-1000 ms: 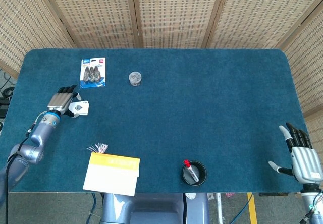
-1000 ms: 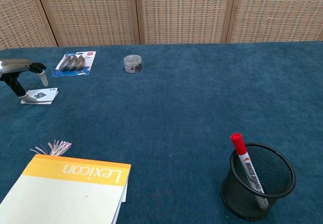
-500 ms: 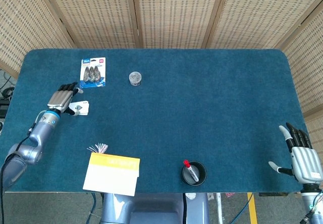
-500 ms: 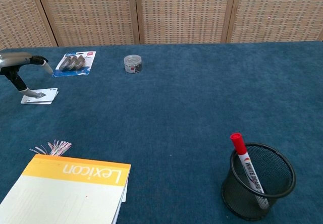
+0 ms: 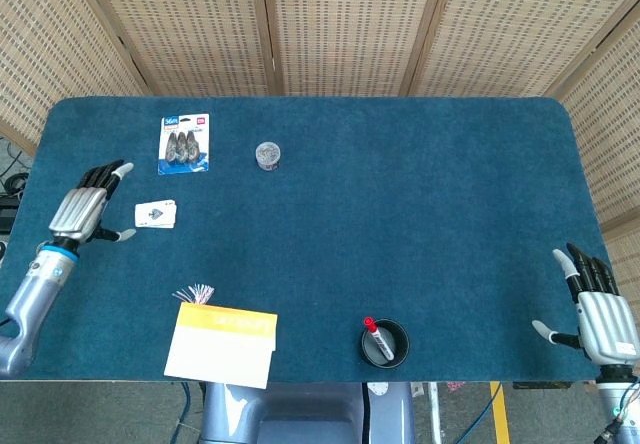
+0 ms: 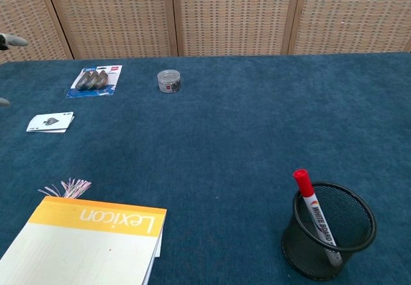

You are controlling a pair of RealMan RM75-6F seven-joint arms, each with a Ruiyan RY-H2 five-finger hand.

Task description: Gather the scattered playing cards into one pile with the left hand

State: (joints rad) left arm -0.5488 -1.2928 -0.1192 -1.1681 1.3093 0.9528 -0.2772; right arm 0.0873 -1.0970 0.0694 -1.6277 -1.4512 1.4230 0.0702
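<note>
Left hand [image 5: 82, 210] open, fingers spread, just beside stacked playing cards [image 5: 155, 214] on desk [image 5: 400, 214]. Right hand [image 5: 600, 314] open, empty, at desk edge.

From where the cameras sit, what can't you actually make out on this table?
- How many playing cards are in the pile: too small in both views.
- Left hand: cut off by the chest view's left edge.
- Right hand: outside the chest view.
- Marker tip: hidden inside the mesh cup.
- Small jar contents: too small.
</note>
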